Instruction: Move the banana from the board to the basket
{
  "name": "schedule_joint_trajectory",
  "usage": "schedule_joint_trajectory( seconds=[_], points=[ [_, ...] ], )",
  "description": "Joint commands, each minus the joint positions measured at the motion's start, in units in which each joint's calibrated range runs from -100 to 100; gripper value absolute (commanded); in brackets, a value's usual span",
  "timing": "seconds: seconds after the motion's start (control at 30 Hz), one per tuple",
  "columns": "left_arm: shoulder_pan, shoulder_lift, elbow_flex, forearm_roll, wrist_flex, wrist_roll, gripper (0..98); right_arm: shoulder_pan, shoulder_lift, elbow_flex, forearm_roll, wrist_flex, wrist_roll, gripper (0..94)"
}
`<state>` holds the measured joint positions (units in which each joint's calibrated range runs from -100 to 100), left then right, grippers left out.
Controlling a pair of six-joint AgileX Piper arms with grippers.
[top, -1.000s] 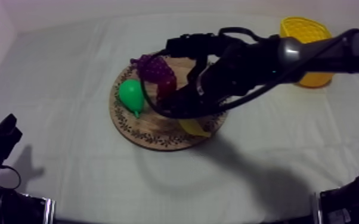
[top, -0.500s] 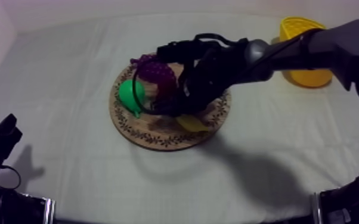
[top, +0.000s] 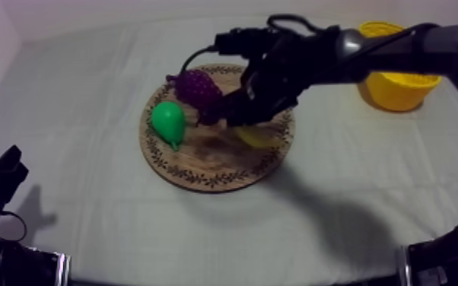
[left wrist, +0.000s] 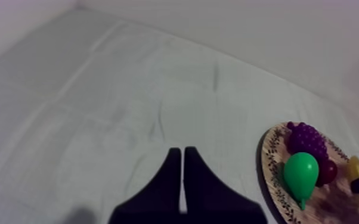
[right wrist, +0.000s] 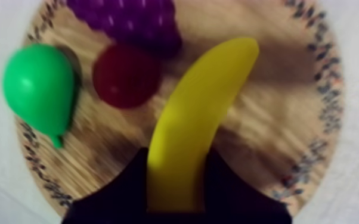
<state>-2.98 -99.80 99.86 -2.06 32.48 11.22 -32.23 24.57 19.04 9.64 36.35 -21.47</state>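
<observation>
From above, my right arm comes in from the upper right and bends down over the round wooden board (top: pixel 201 158) in the middle of the table. The right gripper (top: pixel 244 122) sits low over the board's right half. The banana (top: pixel 256 138) shows as a yellow patch just beneath and beside it, inside the patterned rim. The green pear (top: pixel 169 122) lies on the board's left part, the bunch of grapes (top: pixel 196 86) is at its far edge, and the small red fruit (top: pixel 211 114) is between the grapes and the gripper. The yellow basket (top: pixel 396 82) stands well apart at the far right of the cloth. My left gripper (top: pixel 1 176) rests low at the left edge, far from the board.

From the left wrist, that gripper's two fingers (left wrist: pixel 201 189) lie pressed together as a narrow wedge over bare cloth. The board and its fruit are off to the side.

From the right wrist, the banana runs lengthwise between the two black fingers (right wrist: pixel 234 187), which pinch its near end from both sides. Its far tip points across the board past the red fruit and the grapes. The pear lies further off, near the rim. I cannot tell whether the banana touches the wood.
</observation>
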Motion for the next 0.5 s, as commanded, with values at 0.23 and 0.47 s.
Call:
schedule_joint_trajectory(
  seconds=[0.23, 0.47],
  points=[
    [0.0, 0.0, 0.0, -0.01, 0.0, 0.0, 0.1, 5.4, -9.0, -1.6, 0.0, 8.3, 0.5, 9.8],
    [0.0, 0.0, 0.0, -0.01, 0.0, 0.0, 0.1, 13.8, -12.1, -3.1, -0.2, 10.9, 1.4, 10.0]
  ],
)
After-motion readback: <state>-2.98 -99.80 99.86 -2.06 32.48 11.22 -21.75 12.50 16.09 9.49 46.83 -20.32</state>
